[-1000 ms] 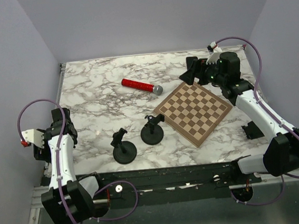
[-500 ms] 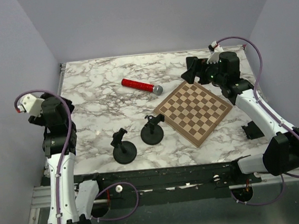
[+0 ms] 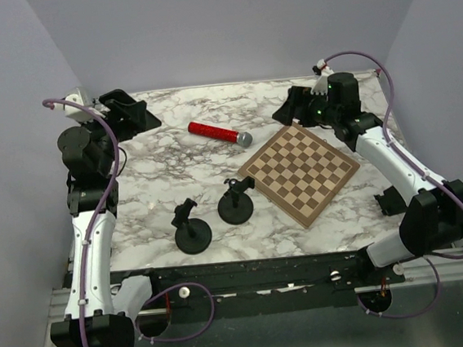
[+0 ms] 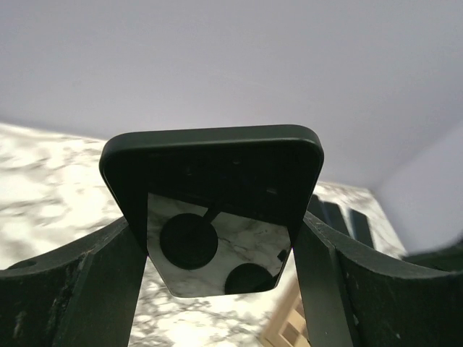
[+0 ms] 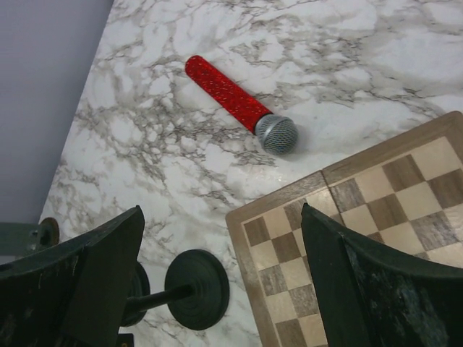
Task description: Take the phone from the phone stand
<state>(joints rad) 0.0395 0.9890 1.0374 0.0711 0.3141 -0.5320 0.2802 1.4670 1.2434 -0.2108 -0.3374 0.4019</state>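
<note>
Looked down on marble table (image 5: 376,50): saw red microphone (image 5: 239,105) upper centre, chessboard (image 5: 362,238) lower right, black stand base (image 5: 197,289) at bottom, left of centre.

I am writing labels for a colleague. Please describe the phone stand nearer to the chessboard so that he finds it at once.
On the marble table, look for the wooden chessboard on the right half. Just beside its left corner stands a black phone stand with a round base. Its twin sits further left and closer to the near edge.
</note>
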